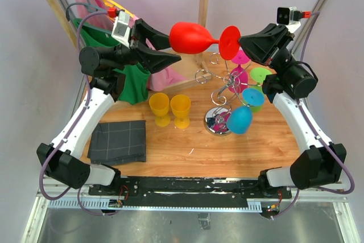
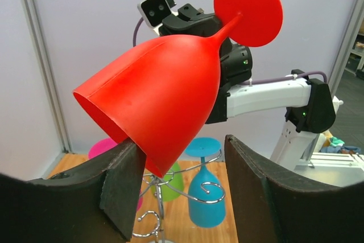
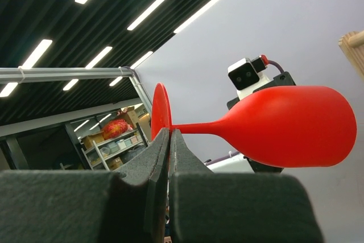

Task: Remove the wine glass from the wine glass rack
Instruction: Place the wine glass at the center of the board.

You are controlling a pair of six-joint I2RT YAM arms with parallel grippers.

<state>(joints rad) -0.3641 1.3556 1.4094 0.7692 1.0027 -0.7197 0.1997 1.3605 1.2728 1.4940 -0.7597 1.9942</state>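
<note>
Wooden worktop (image 1: 193,152) carries chrome wire wine glass rack (image 1: 216,122). Red plastic wine glass (image 1: 190,37) hangs clear at rack's 11 o'clock: right hand (image 1: 242,42) clamps its foot, left hand (image 1: 175,48) gapes around bowl. Removal judged complete; next, left hand grips bowl and right hand lets go.

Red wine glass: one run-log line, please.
red wine glass: off rack, held level | right gripper: shut on foot | left gripper: open at bowl

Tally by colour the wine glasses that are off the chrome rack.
Red: 1, the red glass, pinched at its foot by the right pincer, in the air.
Yellow: 2, the left yellow glass and the right yellow glass, upright on the table.
Total: 3
</note>
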